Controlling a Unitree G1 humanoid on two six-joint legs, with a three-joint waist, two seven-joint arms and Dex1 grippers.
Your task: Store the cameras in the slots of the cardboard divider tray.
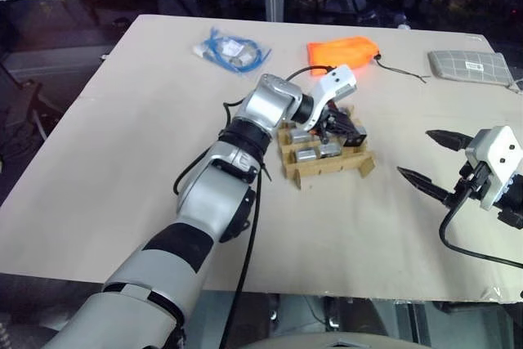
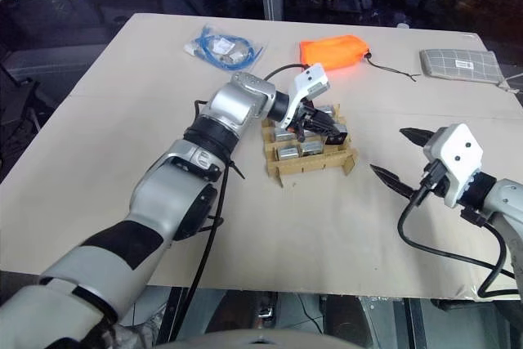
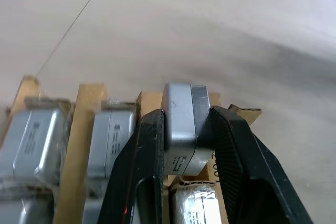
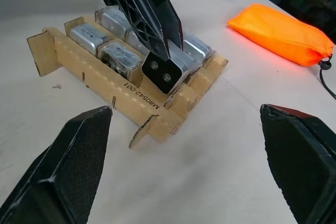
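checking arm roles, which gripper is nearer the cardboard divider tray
Left. The left gripper is right over the cardboard divider tray, shut on a camera. The right gripper waits open, off to the tray's side.

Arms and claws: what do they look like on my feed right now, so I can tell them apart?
The left arm has silver-grey shells, black joint bands and a black cable along it. Both wrists end in a white block. The left claw and right claw each have two black, tapering, textured fingers. A black cable loops below the right wrist.
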